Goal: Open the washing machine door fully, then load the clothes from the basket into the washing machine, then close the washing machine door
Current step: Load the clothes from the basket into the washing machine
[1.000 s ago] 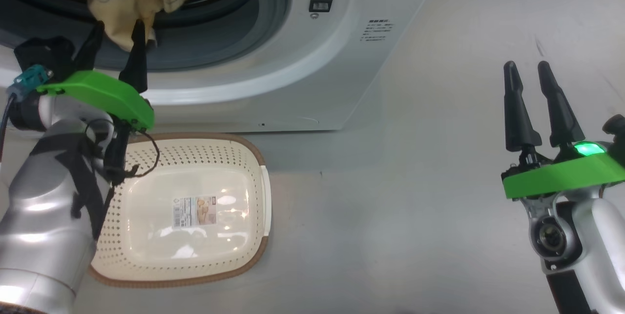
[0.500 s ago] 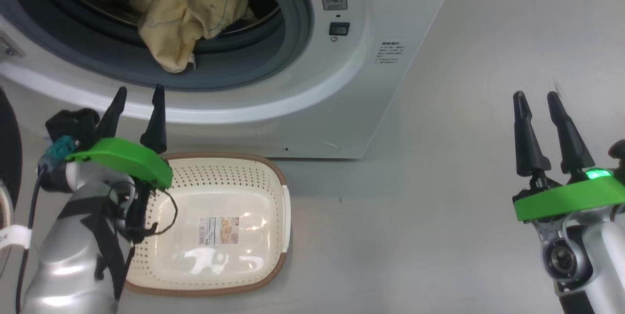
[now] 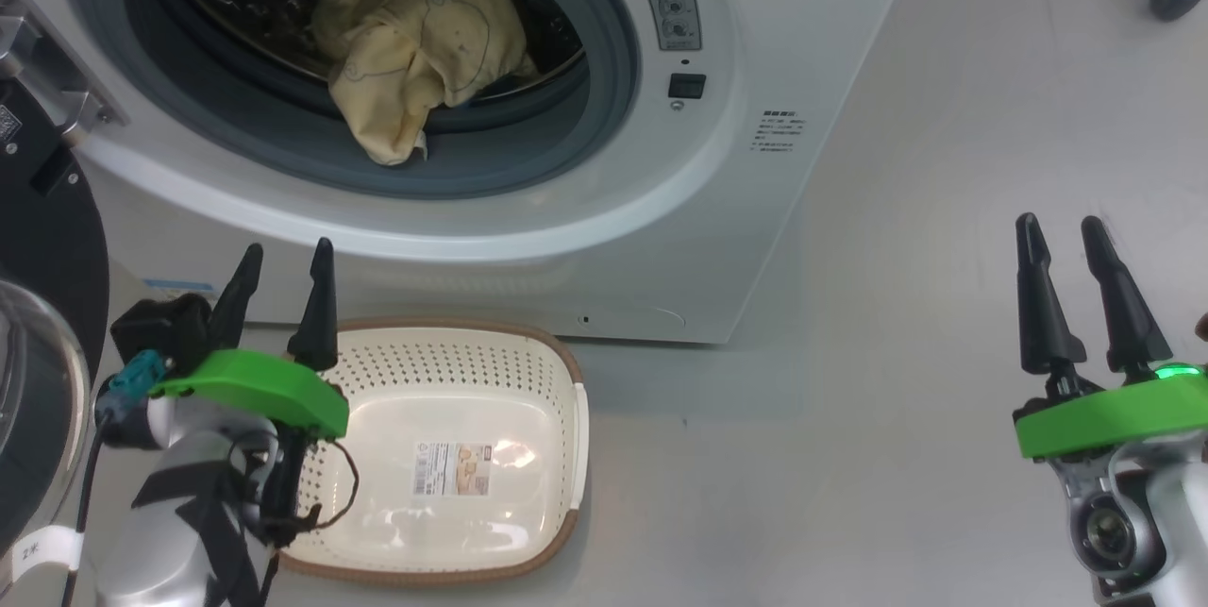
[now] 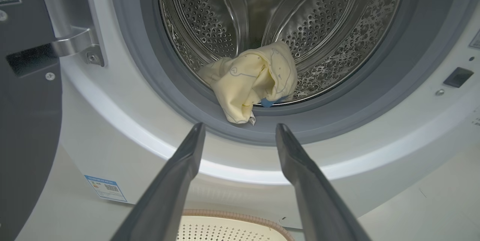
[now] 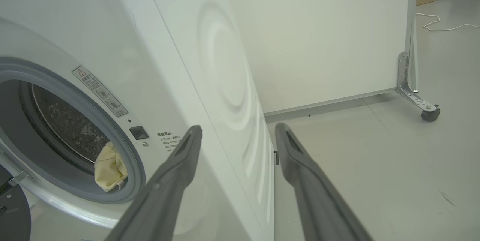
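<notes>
Since the basket (image 3: pixel 453 352) sits empty just below the left claw (image 3: pixel 286 253) and the clothes (image 3: pixel 415 69) lie ahead of it in the washing machine (image 3: pixel 755 22), closing up looks next. The washing machine door (image 3: pixel 42 239) hangs just left of that claw, far from the right claw (image 3: pixel 1060 225); both claws gape wide, empty.

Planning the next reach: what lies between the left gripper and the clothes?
In the left wrist view, the white front ring and the grey gasket lie between the left gripper and the clothes; nothing else.
</notes>
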Motion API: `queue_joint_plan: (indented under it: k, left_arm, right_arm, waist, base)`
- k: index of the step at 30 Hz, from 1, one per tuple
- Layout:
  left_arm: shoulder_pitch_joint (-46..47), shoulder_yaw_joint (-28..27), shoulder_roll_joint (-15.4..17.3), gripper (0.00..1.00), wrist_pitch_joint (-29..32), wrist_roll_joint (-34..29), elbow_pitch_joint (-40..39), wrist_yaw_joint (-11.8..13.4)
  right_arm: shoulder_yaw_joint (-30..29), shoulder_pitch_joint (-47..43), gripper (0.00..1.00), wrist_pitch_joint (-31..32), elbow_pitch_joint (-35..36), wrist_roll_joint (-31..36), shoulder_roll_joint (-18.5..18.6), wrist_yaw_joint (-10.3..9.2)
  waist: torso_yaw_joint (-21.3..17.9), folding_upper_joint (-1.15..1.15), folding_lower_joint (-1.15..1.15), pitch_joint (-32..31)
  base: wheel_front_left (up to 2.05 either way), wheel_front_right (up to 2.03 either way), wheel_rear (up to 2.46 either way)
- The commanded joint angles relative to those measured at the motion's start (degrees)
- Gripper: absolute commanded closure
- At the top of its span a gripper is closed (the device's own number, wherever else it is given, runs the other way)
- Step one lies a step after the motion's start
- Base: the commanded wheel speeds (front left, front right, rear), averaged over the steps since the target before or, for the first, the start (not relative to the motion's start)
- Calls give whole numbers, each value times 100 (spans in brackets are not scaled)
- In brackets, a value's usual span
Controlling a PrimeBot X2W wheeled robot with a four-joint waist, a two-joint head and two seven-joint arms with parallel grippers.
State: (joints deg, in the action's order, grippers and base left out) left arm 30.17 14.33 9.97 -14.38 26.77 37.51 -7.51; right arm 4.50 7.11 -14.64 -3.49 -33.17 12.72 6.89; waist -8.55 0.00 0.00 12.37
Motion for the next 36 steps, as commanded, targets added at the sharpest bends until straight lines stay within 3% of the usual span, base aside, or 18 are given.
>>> queue_joint_plan:
  k: [1,36]
  left_arm:
    - [2,-286,120,0,-62,-74,-253,2]
    - [-2182,-1397,107,0,-62,-837,-2419,2]
  right_arm:
    - [32,-44,0,-36,163,56,174,59]
    - [-266,-736,0,-36,211,89,342,59]
  waist:
    - [39,0,0,-50]
    - [225,0,0,-660]
  base:
    - [0,0,0]
    - [0,0,0]
